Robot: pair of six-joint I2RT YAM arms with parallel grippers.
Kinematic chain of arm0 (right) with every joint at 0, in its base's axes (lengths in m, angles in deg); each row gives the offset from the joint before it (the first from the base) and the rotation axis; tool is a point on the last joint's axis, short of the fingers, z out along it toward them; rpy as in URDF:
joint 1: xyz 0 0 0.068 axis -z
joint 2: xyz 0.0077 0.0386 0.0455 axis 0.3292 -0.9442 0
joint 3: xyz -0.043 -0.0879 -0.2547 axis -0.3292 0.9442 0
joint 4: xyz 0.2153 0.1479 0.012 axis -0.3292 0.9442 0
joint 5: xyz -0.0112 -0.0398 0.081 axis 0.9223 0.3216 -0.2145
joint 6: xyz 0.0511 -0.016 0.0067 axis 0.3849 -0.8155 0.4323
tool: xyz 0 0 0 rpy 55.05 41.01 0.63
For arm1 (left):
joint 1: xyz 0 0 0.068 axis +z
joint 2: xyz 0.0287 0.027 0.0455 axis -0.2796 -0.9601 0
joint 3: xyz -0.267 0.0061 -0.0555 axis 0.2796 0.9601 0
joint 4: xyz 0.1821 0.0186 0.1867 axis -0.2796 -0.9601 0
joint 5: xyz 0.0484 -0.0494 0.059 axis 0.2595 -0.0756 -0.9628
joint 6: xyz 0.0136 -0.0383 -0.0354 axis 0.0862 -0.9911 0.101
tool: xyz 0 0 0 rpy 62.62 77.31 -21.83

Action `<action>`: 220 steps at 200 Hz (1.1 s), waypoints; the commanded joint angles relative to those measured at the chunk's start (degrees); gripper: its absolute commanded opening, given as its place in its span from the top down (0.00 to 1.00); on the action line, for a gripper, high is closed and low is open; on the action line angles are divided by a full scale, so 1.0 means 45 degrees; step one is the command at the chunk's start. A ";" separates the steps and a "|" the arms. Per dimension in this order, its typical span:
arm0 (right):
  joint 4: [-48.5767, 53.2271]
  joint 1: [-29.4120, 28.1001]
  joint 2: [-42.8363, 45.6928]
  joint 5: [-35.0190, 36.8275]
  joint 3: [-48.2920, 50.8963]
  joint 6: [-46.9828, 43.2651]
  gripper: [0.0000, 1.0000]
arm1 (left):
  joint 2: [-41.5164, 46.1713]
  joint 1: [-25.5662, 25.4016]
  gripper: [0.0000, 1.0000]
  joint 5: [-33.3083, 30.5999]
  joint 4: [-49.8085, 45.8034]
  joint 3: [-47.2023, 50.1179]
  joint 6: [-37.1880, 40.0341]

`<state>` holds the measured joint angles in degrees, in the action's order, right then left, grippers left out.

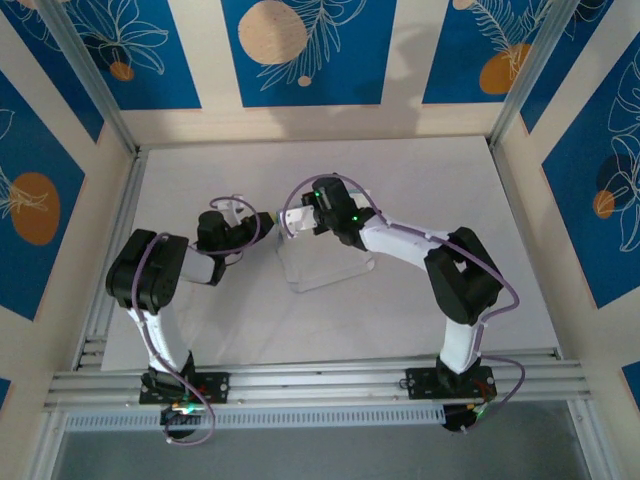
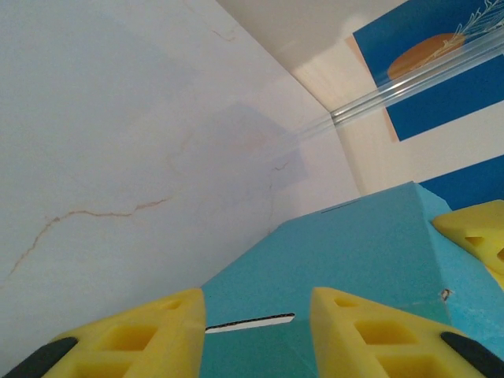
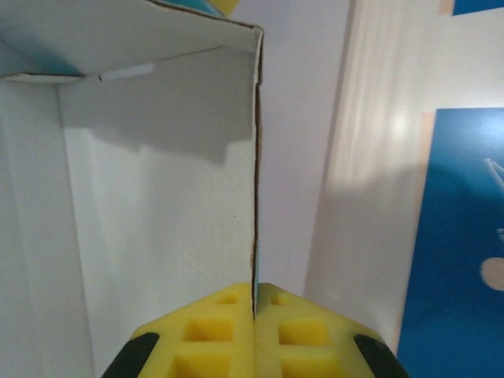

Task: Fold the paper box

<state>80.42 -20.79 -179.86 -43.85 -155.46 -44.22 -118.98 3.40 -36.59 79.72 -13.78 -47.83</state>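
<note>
Card is partway to being a box, from where I stand. The paper box (image 1: 330, 262) sits near the middle of the white worktop (image 1: 450, 200), between the two arms and well back from the near edge where their bases are bolted.

The right gripper (image 3: 254, 315) is pressed together on the top edge of one upright wall, with the thin card pinched between its yellow pads. Its wrist camera looks down the white inside of the box (image 3: 157, 236). That wall stands square to the floor panel, and a second wall meets it at a corner at the top of the view.

The left gripper (image 2: 256, 342) has its jaws apart and clamps nothing. It hangs just beside the light-blue outer face (image 2: 354, 252), close to a narrow slot (image 2: 250, 323) cut in the card. A yellow pad at the right edge of that view is probably one of the other gripper's fingers (image 2: 472, 236).

My judgement is that at least two walls are raised, but nothing looks locked. The slot appears empty, so a tab has yet to go in. From overhead the near side looks flat and unfolded, though I cannot tell for sure. The remaining walls and the tucking are left.
</note>
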 commanded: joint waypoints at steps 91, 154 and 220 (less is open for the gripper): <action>-0.3325 -0.0386 -0.0624 0.0728 0.1809 -0.0821 1.00 | 0.4034 -0.0240 0.54 0.0035 -0.6162 0.0106 0.7808; -0.4323 -0.0387 -0.0214 0.0658 0.2216 -0.0880 1.00 | 0.5562 -0.0681 0.54 -0.1621 -0.6525 0.1003 0.8445; -0.6482 -0.0523 0.0400 0.0622 0.2754 -0.1889 1.00 | 0.7406 -0.0540 0.55 -0.5077 -0.5763 0.1865 0.9137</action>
<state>59.02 -22.64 -180.95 -40.99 -144.12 -49.40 -87.16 0.80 -53.13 51.78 -6.24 -9.29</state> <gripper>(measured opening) 0.066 0.457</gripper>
